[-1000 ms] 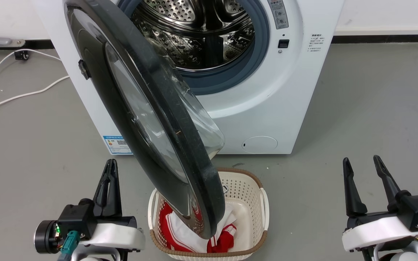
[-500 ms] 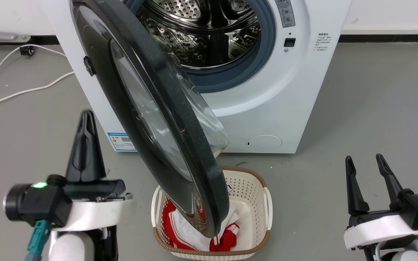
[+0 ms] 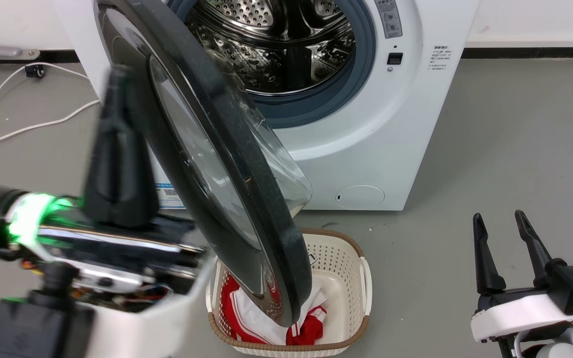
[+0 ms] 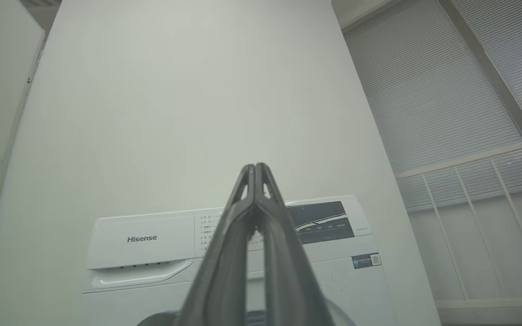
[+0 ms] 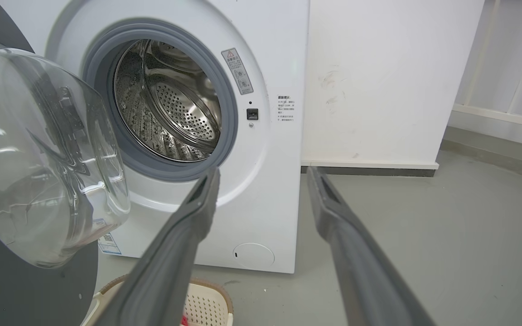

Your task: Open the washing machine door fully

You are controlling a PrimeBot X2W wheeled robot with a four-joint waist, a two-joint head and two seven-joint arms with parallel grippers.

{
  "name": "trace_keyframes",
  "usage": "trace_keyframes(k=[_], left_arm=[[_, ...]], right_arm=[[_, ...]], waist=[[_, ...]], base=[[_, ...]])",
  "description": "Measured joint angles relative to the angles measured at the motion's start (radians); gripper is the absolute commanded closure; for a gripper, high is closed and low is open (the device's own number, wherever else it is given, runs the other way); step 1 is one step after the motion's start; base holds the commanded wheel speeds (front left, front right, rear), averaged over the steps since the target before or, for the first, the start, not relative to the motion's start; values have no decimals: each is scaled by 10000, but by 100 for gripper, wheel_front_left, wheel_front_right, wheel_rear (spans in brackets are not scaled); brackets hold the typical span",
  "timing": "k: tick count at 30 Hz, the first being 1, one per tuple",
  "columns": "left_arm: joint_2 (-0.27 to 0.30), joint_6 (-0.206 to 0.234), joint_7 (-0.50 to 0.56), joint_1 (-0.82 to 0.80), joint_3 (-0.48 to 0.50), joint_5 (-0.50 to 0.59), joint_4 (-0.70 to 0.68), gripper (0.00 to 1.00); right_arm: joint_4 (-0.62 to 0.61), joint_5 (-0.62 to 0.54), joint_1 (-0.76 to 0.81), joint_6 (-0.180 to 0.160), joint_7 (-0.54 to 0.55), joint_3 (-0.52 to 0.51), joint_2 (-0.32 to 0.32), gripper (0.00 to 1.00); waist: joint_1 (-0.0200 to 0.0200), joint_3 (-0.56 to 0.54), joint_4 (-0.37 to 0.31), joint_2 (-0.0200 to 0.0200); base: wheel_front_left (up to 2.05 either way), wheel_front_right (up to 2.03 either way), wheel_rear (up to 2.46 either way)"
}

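Observation:
The washing machine door (image 3: 239, 164) stands partly open, its glossy black ring edge-on to me and reaching down over a basket. Its clear glass bowl (image 5: 39, 154) bulges toward the steel drum (image 3: 276, 44). My left gripper (image 3: 112, 77) is raised to the left of the door's outer face, blurred, its fingers pressed together and empty. In the left wrist view, the left gripper (image 4: 255, 166) points up at the white wall above the machine's control panel. My right gripper (image 3: 498, 219) rests low at the right, open and empty, well away from the door; the right gripper (image 5: 263, 174) faces the machine's front.
A cream laundry basket (image 3: 338, 248) holding red and white clothes (image 3: 261, 308) sits on the floor under the door's lower edge. White cables (image 3: 18, 129) lie on the grey floor to the left. A white wall (image 5: 379, 81) stands behind the machine, with open floor (image 3: 515, 124) at the right.
My left gripper has risen from the lower left, up alongside the door's outer face and closer to the camera. The door and the right gripper have stayed where they were.

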Motion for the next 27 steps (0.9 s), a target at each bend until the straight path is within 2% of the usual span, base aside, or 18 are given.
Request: trace_keyframes(k=[5,9,14,22,27], left_arm=[[-2,-374,0,60,-1423,-366,88,100],[-4,-546,29,660,-2527,-953,725,100],[15,-625,717,1506,-3519,-1674,1538,100],[313,-560,2105,2735,-3657,-2637,2997,100],[303,-428,2006,2555,-3705,-2531,3661,100]], right_arm=[[4,6,2,0,31,17,0,0],[29,67,13,0,46,29,0,0],[54,100,53,0,79,50,2,0],[138,207,61,0,182,136,2,0],[157,253,21,0,222,159,2,0]], waist=[[0,-7,-66,0],[0,-52,-95,0],[0,-111,-87,0],[0,-77,-50,0],[0,102,-34,0]], base=[[0,0,0],[0,0,0],[0,0,0],[0,0,0],[0,0,0]])
